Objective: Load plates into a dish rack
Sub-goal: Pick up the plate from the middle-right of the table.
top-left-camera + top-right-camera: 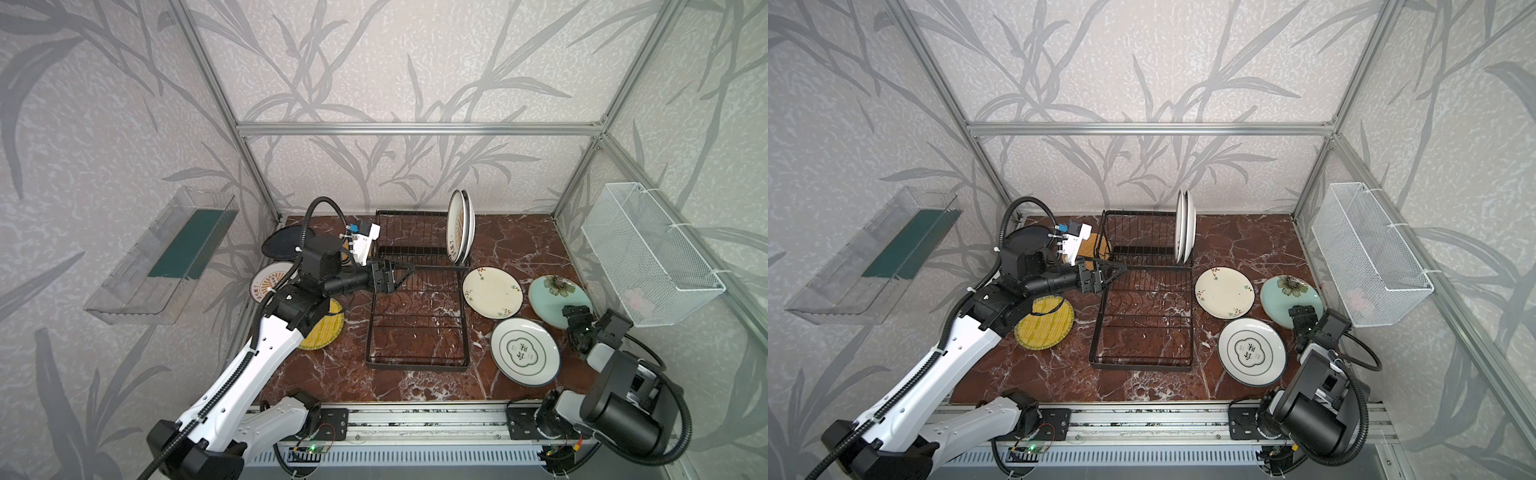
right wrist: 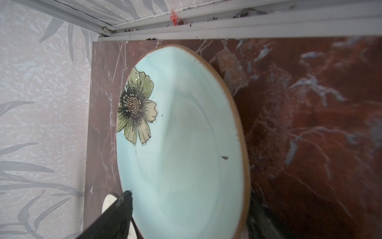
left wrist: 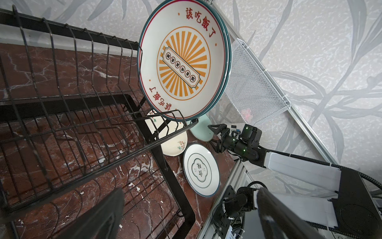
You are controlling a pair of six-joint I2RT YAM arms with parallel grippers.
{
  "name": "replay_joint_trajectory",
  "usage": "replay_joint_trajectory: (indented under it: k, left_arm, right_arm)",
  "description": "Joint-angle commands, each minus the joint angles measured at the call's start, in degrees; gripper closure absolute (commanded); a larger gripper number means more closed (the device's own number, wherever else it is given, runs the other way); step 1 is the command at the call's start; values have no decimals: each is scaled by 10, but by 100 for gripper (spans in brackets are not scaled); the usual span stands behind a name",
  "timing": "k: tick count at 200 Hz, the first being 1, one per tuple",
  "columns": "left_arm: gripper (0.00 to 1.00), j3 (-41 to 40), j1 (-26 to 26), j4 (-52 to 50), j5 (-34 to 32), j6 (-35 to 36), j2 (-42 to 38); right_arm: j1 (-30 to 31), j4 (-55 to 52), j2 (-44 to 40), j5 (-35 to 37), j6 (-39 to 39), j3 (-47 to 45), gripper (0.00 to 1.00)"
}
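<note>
the dish rack (image 1: 415, 364) is sitting in the middle of the table (image 1: 332, 382), with 2 plates (image 1: 456, 226) standing upright in the slots at its far right end. 3 plates (image 1: 492, 291) are lying flat just right of it, 1 nearer than the other 2, and 4 plates (image 1: 320, 332) are lying left of it, partly under the left arm (image 1: 266, 345).
</note>
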Motion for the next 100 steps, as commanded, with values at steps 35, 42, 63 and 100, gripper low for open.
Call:
replay_joint_trajectory:
  k: [35, 42, 63, 100]
  left_arm:
    - [1, 6, 6, 14, -5, -4, -6]
    - [1, 4, 6, 14, -5, -4, -7]
    - [1, 0, 7, 16, -11, -4, -10]
    - [1, -3, 11, 21, -13, -4, -13]
  right_arm:
    - [0, 37, 40, -25, -2, -21, 39]
    - [-1, 42, 47, -29, -3, -21, 41]
    - [-1, 66, 73, -40, -2, -24, 52]
    - [-1, 119, 122, -55, 14, -28, 61]
